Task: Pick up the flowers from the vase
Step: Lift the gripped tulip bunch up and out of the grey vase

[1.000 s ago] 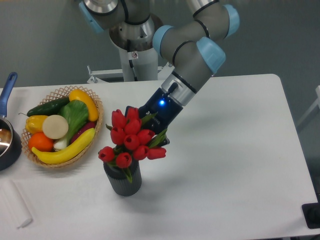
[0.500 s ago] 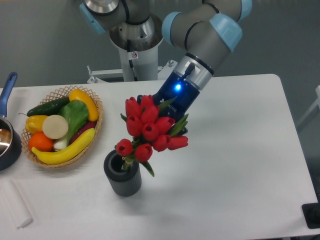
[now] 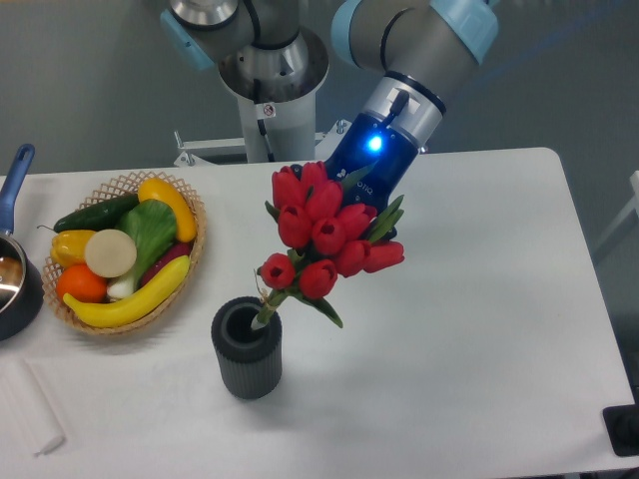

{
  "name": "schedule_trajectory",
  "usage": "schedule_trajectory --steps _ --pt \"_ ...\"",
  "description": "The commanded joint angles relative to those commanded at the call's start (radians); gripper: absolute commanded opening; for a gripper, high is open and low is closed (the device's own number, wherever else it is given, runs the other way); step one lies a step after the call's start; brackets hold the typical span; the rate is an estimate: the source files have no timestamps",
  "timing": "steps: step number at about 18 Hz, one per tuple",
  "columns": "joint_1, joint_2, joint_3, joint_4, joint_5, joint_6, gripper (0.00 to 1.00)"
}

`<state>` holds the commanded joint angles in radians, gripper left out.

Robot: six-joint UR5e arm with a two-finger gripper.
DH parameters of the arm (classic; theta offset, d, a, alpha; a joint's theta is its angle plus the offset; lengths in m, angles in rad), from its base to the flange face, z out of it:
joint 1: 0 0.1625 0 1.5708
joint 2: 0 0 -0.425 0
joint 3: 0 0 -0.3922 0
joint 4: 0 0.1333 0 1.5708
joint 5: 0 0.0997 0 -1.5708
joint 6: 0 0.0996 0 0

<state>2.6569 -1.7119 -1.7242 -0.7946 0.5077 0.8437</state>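
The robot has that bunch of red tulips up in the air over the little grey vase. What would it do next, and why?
Probably keep lifting a little, up and to the right. The flowers hang tilted from the gripper, whose fingers are hidden behind the blooms, and the stem tips look to sit right at the mouth of the vase. A bit more height would clear the rim without tipping it.

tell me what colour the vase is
Dark grey, with ribbed sides. The vase shows plainly in the fixed camera view, standing on the white table.
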Motion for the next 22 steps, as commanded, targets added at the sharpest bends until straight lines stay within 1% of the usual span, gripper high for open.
schedule_trajectory --steps 3,5,6,7,9,11,13,17,19,21,22 --pt "-0.006 0.0 -0.009 0.0 -0.002 -0.017 0.3" --pt "-0.011 0.002 0.0 0.0 -0.006 -0.049 0.3" --pt "-0.011 0.0 0.014 0.0 -0.006 -0.102 0.3" --pt "-0.011 -0.005 0.032 0.002 -0.006 -0.153 0.28" --pt "-0.011 -0.012 0.063 0.002 -0.008 -0.19 0.27" --pt "-0.006 -0.014 0.08 0.003 -0.006 -0.187 0.27" --pt "0.001 -0.017 0.119 0.003 -0.006 -0.186 0.27" --pt "0.031 -0.046 0.185 0.006 -0.005 -0.172 0.27" --pt "0.035 -0.058 0.202 0.006 -0.005 -0.143 0.28" --pt "0.038 -0.077 0.202 0.006 -0.002 -0.097 0.28" --pt "0.052 -0.081 0.202 0.006 -0.002 -0.065 0.28"
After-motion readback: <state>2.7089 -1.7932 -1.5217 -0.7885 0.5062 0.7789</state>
